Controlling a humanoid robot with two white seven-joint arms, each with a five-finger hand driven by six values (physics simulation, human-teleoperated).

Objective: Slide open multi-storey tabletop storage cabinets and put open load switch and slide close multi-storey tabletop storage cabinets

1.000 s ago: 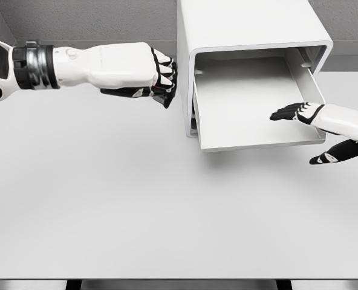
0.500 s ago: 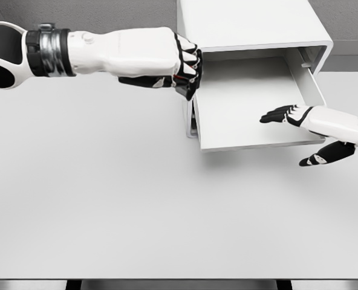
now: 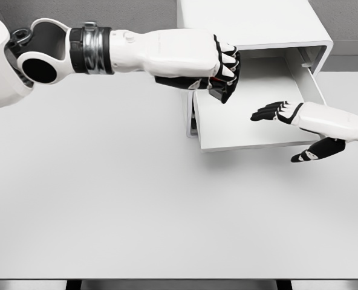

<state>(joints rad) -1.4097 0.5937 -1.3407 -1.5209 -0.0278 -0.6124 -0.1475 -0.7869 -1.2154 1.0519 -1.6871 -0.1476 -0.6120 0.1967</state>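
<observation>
With the storage cabinet (image 3: 251,24) at 1 o'clock on the tabletop (image 3: 136,199), its drawer (image 3: 245,124) pulled out, a small dark part, likely the load switch, is clenched in the left hand (image 3: 218,69) above its left rear, where a release would fall inside; the right hand (image 3: 288,124) is held spread.

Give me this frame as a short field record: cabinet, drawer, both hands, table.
cabinet: white storage cabinet at the table's far edge, right of centre
drawer: drawer slid out toward the robot, tray looks empty
left hand: left hand curled shut over the drawer's left rear; contents, if any, hidden
right hand: right hand open, fingers spread over the drawer's right front
table: white table
</observation>
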